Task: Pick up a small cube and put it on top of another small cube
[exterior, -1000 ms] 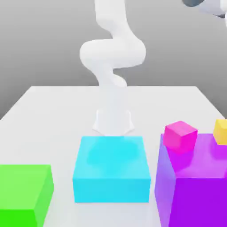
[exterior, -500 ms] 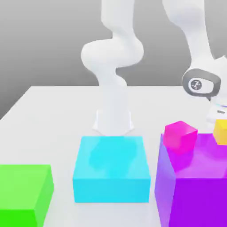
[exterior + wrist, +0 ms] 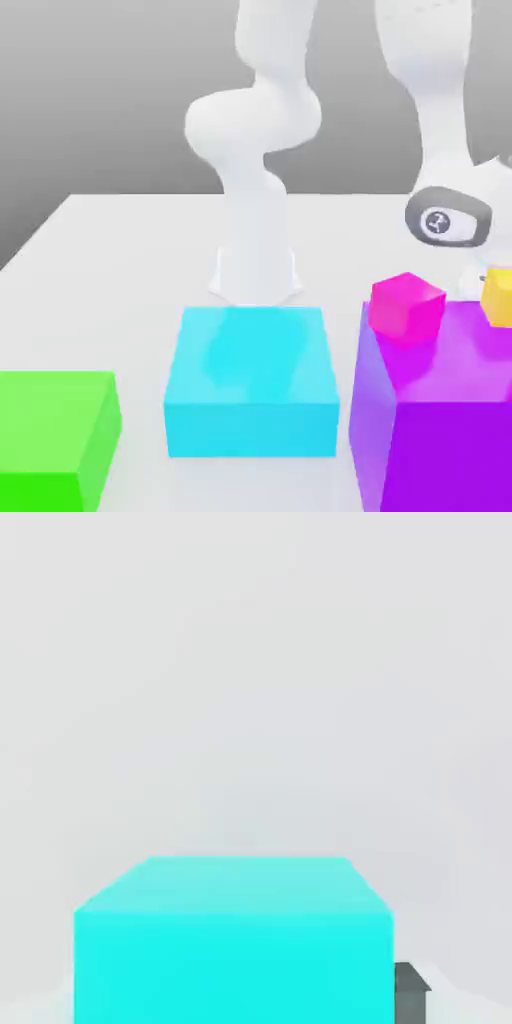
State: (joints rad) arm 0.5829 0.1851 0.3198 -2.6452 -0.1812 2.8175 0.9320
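A small turquoise cube [image 3: 235, 967] sits clamped in my gripper [image 3: 235, 1002] in the hand view, the arm [image 3: 448, 130] having just dropped behind the purple block [image 3: 455, 450], lower right of the exterior view; lifting likely comes next.

magenta cube [image 3: 407, 308], yellow cube [image 3: 499, 298], purple block [image 3: 450, 440]

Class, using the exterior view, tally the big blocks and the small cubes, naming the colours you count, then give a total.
Big blocks: 3 (green block, cyan block, purple block)
Small cubes: 2 (pink cube, yellow cube)
Total: 5
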